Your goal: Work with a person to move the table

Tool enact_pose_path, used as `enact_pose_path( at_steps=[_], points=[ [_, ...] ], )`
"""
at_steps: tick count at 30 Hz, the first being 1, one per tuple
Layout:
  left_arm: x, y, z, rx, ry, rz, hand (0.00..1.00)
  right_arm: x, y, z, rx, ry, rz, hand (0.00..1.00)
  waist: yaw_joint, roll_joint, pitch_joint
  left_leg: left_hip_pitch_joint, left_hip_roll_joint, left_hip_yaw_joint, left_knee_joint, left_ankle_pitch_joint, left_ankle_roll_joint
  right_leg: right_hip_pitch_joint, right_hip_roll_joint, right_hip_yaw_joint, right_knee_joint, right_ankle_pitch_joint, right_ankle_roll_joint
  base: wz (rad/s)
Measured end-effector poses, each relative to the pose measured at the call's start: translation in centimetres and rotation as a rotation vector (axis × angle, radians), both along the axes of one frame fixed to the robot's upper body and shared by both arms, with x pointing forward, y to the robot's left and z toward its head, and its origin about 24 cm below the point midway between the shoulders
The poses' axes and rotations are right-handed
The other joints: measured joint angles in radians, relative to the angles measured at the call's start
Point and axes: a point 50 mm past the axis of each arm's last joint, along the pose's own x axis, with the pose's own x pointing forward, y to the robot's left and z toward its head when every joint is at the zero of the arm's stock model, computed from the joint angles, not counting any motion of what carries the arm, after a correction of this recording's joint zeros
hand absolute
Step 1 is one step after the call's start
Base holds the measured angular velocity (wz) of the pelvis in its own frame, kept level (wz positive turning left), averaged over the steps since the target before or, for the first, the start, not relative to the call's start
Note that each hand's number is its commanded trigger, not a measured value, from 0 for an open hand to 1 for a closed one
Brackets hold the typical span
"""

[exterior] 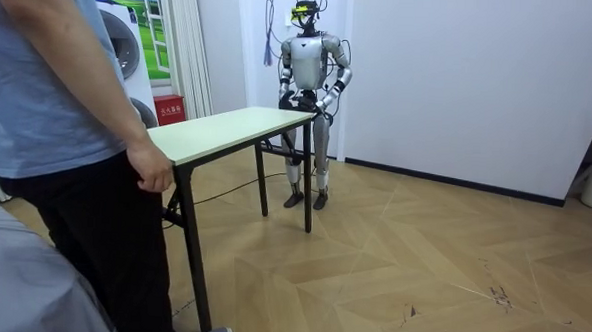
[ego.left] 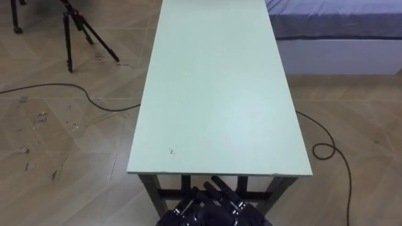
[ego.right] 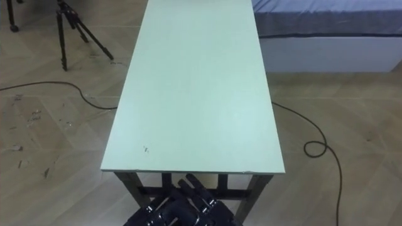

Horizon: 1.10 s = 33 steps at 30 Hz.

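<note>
A long pale green table (ego.left: 217, 94) on dark legs stretches away from me, with its near short edge just in front of my waist. Both my dark hands sit close together below that edge, apart from the top. My right hand (ego.left: 231, 199) has straight fingers, and my left hand (ego.left: 187, 207) lies beside it, partly hidden. In the room view I stand upright at the table's (exterior: 228, 128) far end with my hands (exterior: 304, 104) by its edge. A person (exterior: 68, 126) in a blue shirt stands at the near end, one hand (exterior: 156, 170) at the table's corner.
A black tripod (ego.left: 78, 28) stands on the wooden floor to the left of the table. A bed (ego.left: 336, 28) lies at the far right. Dark cables (ego.left: 326, 150) run over the floor on both sides. In the room view a white wall rises behind me.
</note>
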Motion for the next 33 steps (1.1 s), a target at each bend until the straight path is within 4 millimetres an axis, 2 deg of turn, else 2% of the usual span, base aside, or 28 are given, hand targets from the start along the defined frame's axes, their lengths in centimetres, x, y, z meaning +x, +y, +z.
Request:
enact_pose_path(
  at_steps=[10,14,16,20,28,30,33],
  points=[
    [1.1,0.9,0.7,-0.036,-0.011,0.012,0.00,0.7,-0.3,0.6,-0.007,-0.014,0.027,0.00,-0.001,-0.015,0.0088,0.003,-0.001,0.002,-0.001,0.000,0.000,0.004,-0.001,0.012,0.010,0.000,0.000,0.00],
    [2.9,1.7,1.1,0.013,-0.044,0.002,0.00,1.7,-0.7,0.8,-0.045,-0.035,0.054,0.00,-0.009,-0.022,0.0148,-0.006,-0.003,-0.003,0.006,0.000,0.000,0.000,-0.001,0.008,0.012,0.000,0.000,0.02],
    [4.3,2.1,1.6,0.023,-0.068,0.014,0.00,2.2,-0.9,0.9,-0.057,-0.031,0.050,0.00,-0.006,-0.021,0.0151,-0.004,-0.003,-0.003,0.005,0.000,0.000,0.001,-0.002,0.009,0.013,0.000,0.000,0.00],
    [4.7,2.5,1.7,0.015,-0.054,0.045,0.00,2.5,-0.8,0.9,-0.050,-0.020,0.053,0.00,-0.005,-0.014,0.0166,0.006,-0.002,0.000,0.006,0.000,0.000,0.003,-0.001,0.014,0.016,0.000,0.000,-0.03],
    [7.5,3.1,1.3,0.047,-0.009,0.129,0.00,4.2,-0.9,0.4,-0.051,0.043,-0.001,0.00,0.003,-0.011,0.0185,0.012,-0.002,-0.002,0.003,0.000,0.000,0.014,-0.001,0.006,0.014,0.000,0.000,0.01],
    [8.1,3.2,1.1,0.055,0.012,0.151,0.00,4.8,-1.0,0.2,-0.062,0.064,-0.016,0.00,0.000,-0.006,0.0233,0.023,-0.002,-0.006,-0.001,0.000,0.000,0.032,0.000,-0.001,0.001,0.000,0.000,0.07],
    [8.2,3.0,1.1,0.052,0.031,0.154,0.00,5.2,-1.2,0.2,-0.068,0.073,-0.028,0.00,0.002,-0.006,0.0241,0.024,-0.001,-0.009,-0.001,0.000,0.000,0.032,0.000,-0.002,0.000,0.000,0.000,0.03]
  ],
)
